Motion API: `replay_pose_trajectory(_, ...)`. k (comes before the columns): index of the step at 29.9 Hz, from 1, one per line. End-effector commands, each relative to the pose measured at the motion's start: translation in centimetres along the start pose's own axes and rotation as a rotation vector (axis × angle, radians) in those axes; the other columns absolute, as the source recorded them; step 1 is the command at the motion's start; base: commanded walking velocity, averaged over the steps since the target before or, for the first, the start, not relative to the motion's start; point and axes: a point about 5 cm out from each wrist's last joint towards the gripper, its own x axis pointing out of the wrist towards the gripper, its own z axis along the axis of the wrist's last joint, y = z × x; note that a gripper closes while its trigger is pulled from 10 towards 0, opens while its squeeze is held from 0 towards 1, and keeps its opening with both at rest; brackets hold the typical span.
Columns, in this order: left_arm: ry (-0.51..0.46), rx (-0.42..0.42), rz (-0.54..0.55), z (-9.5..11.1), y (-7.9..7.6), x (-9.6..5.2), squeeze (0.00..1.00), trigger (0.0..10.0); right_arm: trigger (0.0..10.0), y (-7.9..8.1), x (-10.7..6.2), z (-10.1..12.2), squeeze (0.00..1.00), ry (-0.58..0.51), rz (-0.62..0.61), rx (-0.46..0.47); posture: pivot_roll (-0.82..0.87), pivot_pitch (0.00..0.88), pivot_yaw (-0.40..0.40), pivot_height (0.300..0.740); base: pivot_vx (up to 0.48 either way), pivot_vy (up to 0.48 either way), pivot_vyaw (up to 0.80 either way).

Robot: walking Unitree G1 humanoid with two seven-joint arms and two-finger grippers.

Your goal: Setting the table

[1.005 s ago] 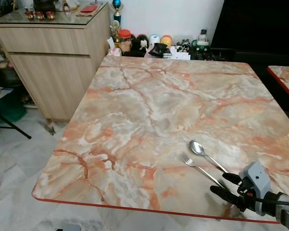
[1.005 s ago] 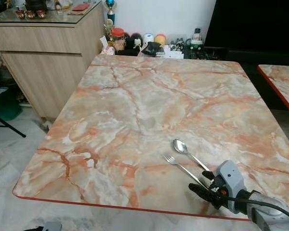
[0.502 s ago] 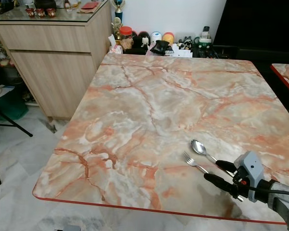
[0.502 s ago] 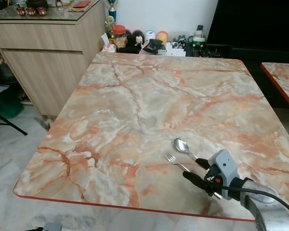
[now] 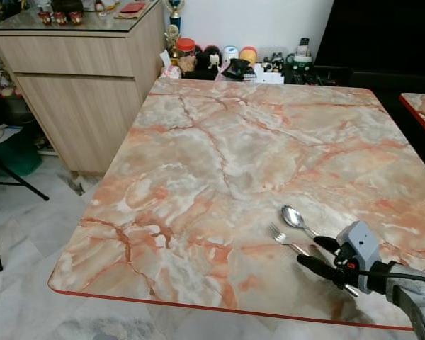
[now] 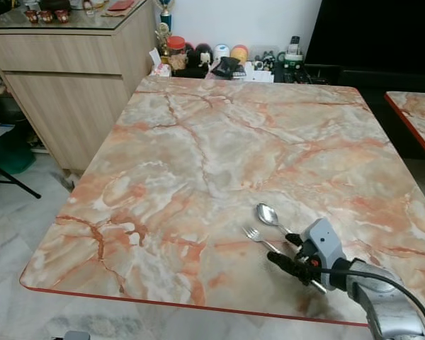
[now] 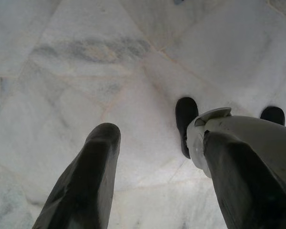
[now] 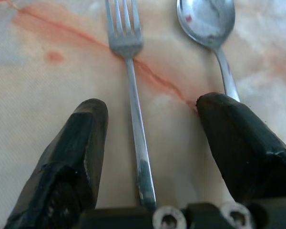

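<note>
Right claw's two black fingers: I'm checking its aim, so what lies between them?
The silver metal fork lies between the open right claw's fingers in the right wrist view; the silver spoon's handle runs under one finger.

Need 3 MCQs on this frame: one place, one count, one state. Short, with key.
1. Where do the fork and spoon lie on the marble table?
A. near the robot-side edge, toward the robot's right
B. at the far edge by the cabinet
C. in the middle of the table

2. How many pieces of cutlery lie on the table?
A. one
B. two
C. four

3. How does the right gripper stand?
A. shut on the spoon
B. jaws open, with the fork handle lying between them
C. raised high above the far end of the table

Key:
1 A: both lie by the near red-trimmed edge, next to the right arm.
2 B: one fork and one spoon, side by side.
3 B: the right wrist view shows the fingers apart, with the fork handle running between them.
</note>
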Motion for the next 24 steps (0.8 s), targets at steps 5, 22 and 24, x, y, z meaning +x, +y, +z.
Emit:
replay_pose_trajectory(5, 0.041, 0.018, -0.001, -0.9, 0.3, -0.2, 0.0, 10.0, 10.0, 0.3, 0.4, 0.5, 0.0, -0.032, 0.038, -0.016, 0.01, 0.132, 0.024, 0.74, 0.0, 0.0, 0.0)
replay_pose_trajectory(22, 0.036, 0.015, -0.005, -0.8, 0.1, -0.2, 0.0, 10.0, 10.0, 0.4, 1.4, 0.9, 0.0, -0.044, 0.061, -0.036, 0.01, 0.136, 0.021, 0.74, 0.0, 0.0, 0.0)
replay_pose_trajectory(24, 0.034, 0.016, -0.006, -0.7, 0.1, -0.2, 0.0, 10.0, 10.0, 0.5, 1.7, 0.9, 0.0, -0.045, 0.069, -0.04, 0.01, 0.136, 0.022, 0.74, 0.0, 0.0, 0.0)
